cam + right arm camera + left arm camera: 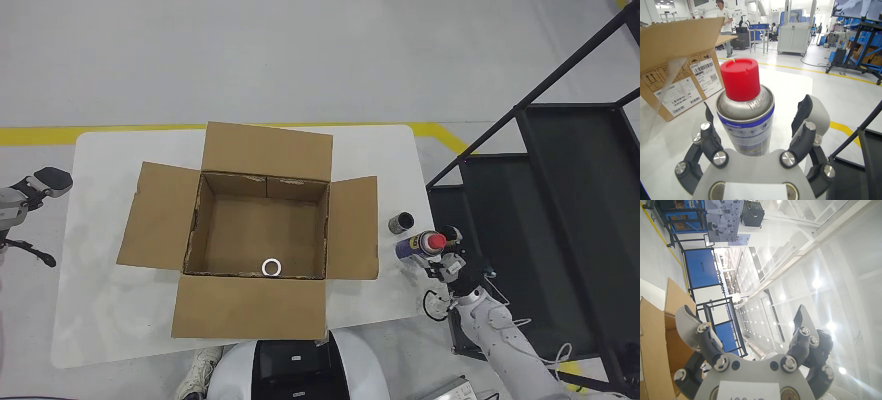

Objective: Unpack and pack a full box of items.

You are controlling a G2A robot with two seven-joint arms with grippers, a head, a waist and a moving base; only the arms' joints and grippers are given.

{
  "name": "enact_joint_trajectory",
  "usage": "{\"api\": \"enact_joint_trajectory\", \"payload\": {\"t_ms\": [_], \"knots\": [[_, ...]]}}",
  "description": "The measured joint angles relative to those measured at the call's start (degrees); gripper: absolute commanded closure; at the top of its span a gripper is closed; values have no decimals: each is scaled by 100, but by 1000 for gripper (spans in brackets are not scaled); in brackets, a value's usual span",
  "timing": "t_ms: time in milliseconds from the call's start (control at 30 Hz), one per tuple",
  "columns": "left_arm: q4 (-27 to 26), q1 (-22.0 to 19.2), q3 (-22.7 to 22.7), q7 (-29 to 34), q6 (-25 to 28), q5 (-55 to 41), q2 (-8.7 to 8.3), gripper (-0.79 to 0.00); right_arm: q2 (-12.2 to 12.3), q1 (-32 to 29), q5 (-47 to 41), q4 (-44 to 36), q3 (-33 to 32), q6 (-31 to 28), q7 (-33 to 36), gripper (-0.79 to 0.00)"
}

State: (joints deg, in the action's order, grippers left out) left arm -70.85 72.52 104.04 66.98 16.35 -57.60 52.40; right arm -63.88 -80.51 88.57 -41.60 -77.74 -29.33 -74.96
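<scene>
Cardboard box (268, 150) is sitting open at the centre of the top view on a white table (100, 300), a small ring (272, 266) lying on its floor. At the right of the frame, I am holding my right gripper (757, 108) spread apart around an upright red-capped spray can (745, 106), beside a dark can (401, 222). My left gripper (743, 308) is hanging spread wide at the left edge, gripping nothing.

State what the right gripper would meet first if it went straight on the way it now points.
The red-capped spray can, which stands between the open fingers of the right gripper; the palm would probably touch it almost at once.
</scene>
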Motion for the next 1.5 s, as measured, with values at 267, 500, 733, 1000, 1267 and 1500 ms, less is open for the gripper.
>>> {"api": "enact_joint_trajectory", "payload": {"t_ms": [267, 500, 733, 1000, 1267, 1500], "knots": [[0, 0, 0, 0, 0, 0, 0, -785, 265, -1208, -3, -2035, -743, 188, 322, -785], [0, 0, 0, 0, 0, 0, 0, -785, 393, -2052, -174, -4003, -1424, 122, 1760, -785], [0, 0, 0, 0, 0, 0, 0, -785, 412, -2349, -432, -4882, -1689, 101, 2727, -785], [0, 0, 0, 0, 0, 0, 0, -785, 412, -2344, -428, -4869, -1686, 101, 2711, -785], [0, 0, 0, 0, 0, 0, 0, -785, 411, -2325, -412, -4924, -1695, 141, 2771, -785], [0, 0, 0, 0, 0, 0, 0, -785, 427, -2335, -374, -5819, -1832, 185, 3851, -785]]}}
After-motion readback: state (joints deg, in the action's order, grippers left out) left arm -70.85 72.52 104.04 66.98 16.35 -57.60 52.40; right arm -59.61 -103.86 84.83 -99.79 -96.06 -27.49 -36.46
